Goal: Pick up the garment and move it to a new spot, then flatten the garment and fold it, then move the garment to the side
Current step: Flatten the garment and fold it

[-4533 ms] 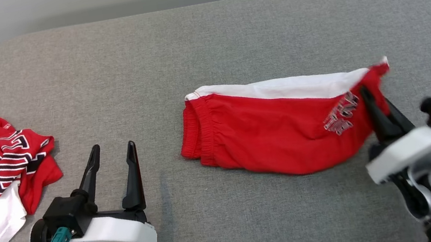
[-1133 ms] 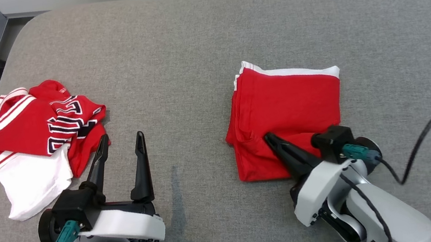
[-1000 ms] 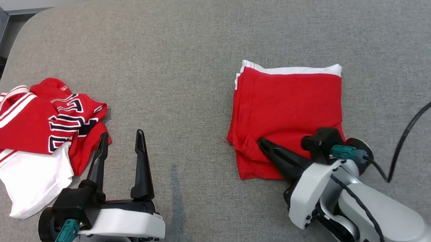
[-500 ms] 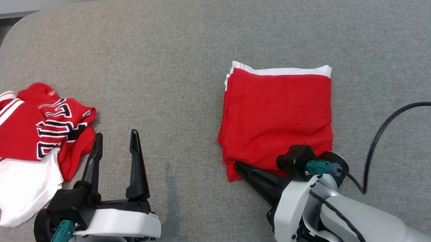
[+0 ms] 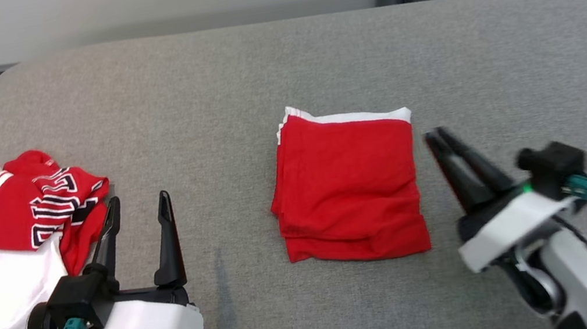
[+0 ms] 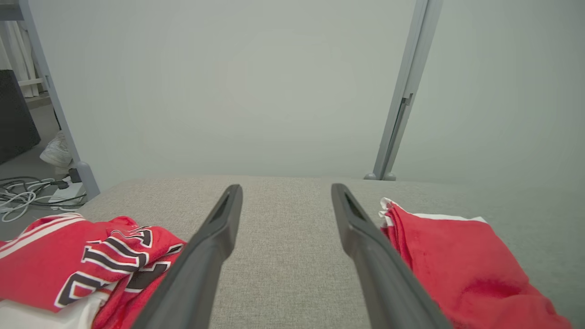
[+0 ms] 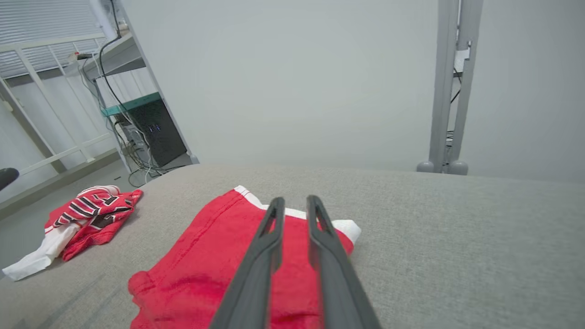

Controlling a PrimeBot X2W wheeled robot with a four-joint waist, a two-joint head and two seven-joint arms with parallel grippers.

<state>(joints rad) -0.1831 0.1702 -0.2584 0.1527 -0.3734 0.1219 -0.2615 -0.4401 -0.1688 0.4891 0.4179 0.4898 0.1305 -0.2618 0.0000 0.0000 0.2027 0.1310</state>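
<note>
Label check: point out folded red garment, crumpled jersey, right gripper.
folded red garment (image 5: 351, 191), head view, middle of top layer.
crumpled jersey (image 5: 0, 211), head view, red upper part.
right gripper (image 5: 435, 134), head view, between fingertips.

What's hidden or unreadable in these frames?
Crumpled red-and-white jersey: in the head view its lettering is folded into itself, and the left edge cuts it off.
Folded red garment with white trim: in the right wrist view its middle is hidden behind the right gripper; the lower layers are covered.
Head view: the right gripper is motion-blurred.
</note>
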